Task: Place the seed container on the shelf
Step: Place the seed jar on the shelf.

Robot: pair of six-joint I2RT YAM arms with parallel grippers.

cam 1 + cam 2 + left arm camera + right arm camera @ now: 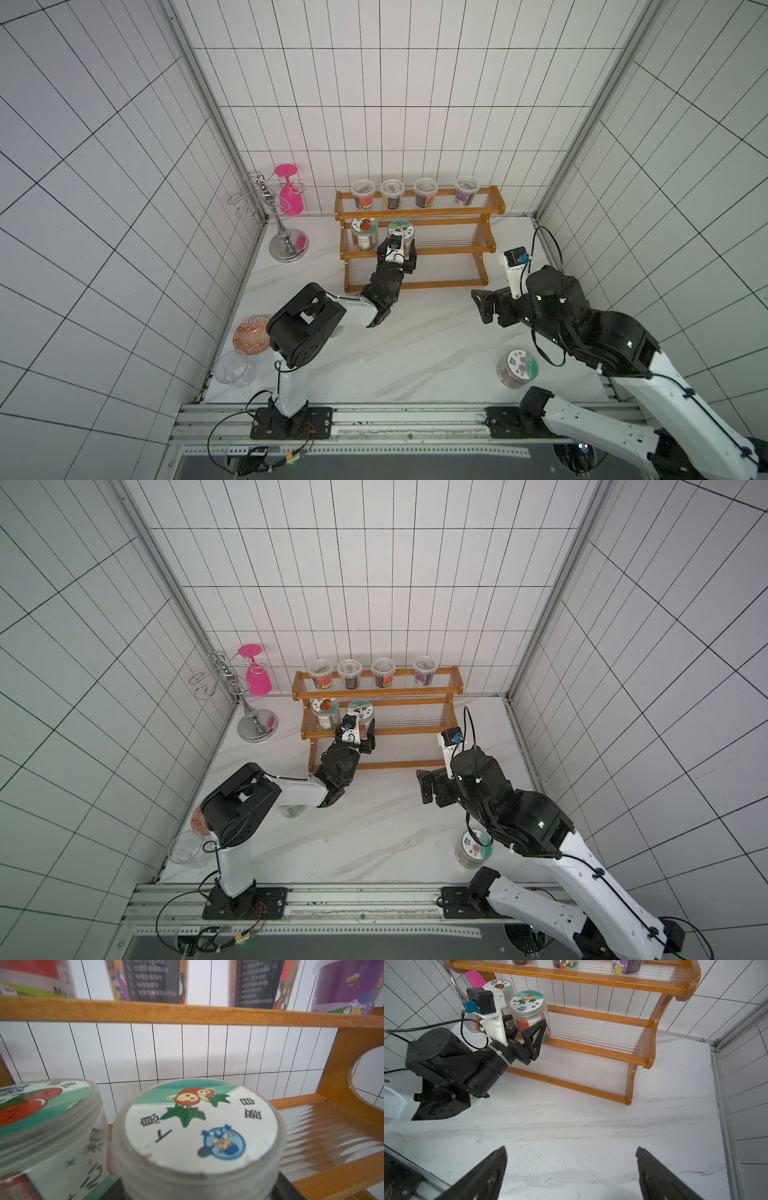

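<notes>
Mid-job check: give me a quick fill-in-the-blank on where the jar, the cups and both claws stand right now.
The left claw holds the seed jar on the shelf's ____ tier.
The top tier carries ____ cups.
The right claw is ____, holding nothing.
The glass hanging on the wire stand is ____.
Missing words: middle; four; open; pink.

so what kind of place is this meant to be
Probably a mock kitchen corner for robot tests: white tiled wall panels in aluminium framing, an orange-brown wooden three-tier stepped rack, a silver wire glass stand.
</notes>
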